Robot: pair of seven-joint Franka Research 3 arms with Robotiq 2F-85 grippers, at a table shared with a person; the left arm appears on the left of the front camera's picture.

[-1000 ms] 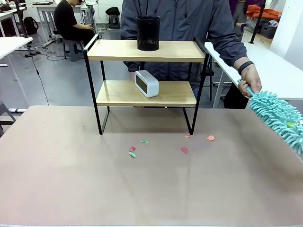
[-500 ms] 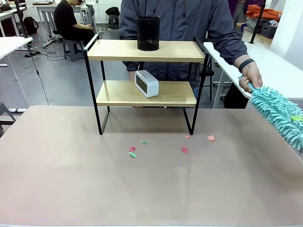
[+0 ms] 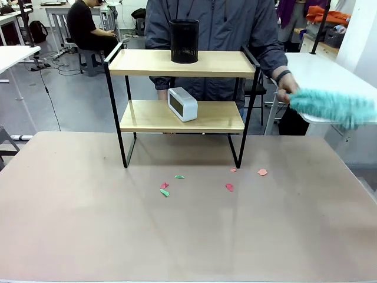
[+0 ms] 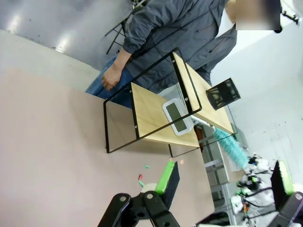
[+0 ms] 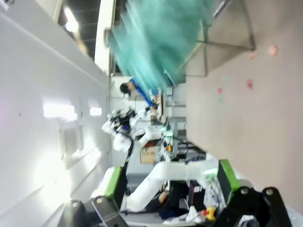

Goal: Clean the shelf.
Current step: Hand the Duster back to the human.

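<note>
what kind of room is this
Probably a robotics lab or workshop: white work tables stand around, another robot arm shows farther off, and a person sits at a desk behind the shelf.

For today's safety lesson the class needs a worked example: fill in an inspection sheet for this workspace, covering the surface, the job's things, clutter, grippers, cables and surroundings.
Surface: brown table, bare in the near half.
Job's things: shelf upright at the table's far side; black mesh cup on the top board, white clock on the lower board. The person's hand holds a teal duster in the air to the right of the shelf, blurred.
Clutter: red and green paper scraps on the table in front of the shelf.
Grippers: left gripper open, holding nothing; right gripper open, holding nothing.
Cables: black cable on the floor at far left.
Surroundings: white tables, a seated person behind.
</note>
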